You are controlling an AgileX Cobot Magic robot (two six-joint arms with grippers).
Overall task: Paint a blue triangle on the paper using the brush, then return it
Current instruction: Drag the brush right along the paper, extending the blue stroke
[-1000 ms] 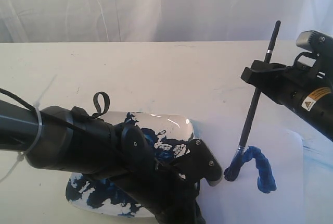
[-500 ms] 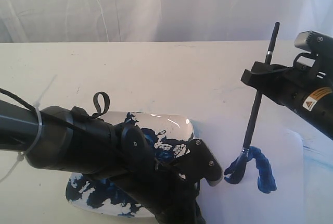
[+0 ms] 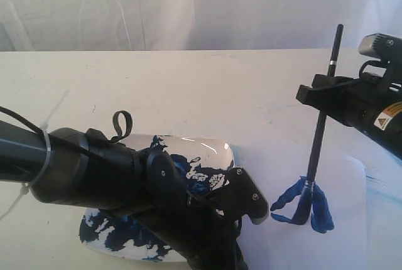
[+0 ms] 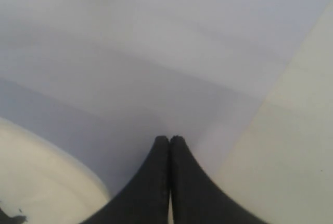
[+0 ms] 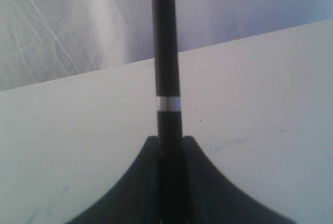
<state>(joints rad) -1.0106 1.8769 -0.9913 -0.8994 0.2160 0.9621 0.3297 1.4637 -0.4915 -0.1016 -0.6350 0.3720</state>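
Note:
My right gripper is shut on the brush, a thin black stick held nearly upright. Its bristle tip rests on the paper at the lower edge of the blue triangle, a thick dark blue outline. In the right wrist view the brush stands between the shut fingers of the right gripper. My left gripper is shut and empty at the paper's left side, beside the dish. The left wrist view shows the left gripper over the paper.
A white dish smeared with blue paint lies under the left arm, and its rim shows in the left wrist view. Faint blue smears mark the table to the right of the paper. A white curtain hangs behind the table.
The brush tip has slid to the right along the triangle's lower side, leaving a fresh blue stroke. The right gripper shifted right and the brush stands more upright. The left arm is still.

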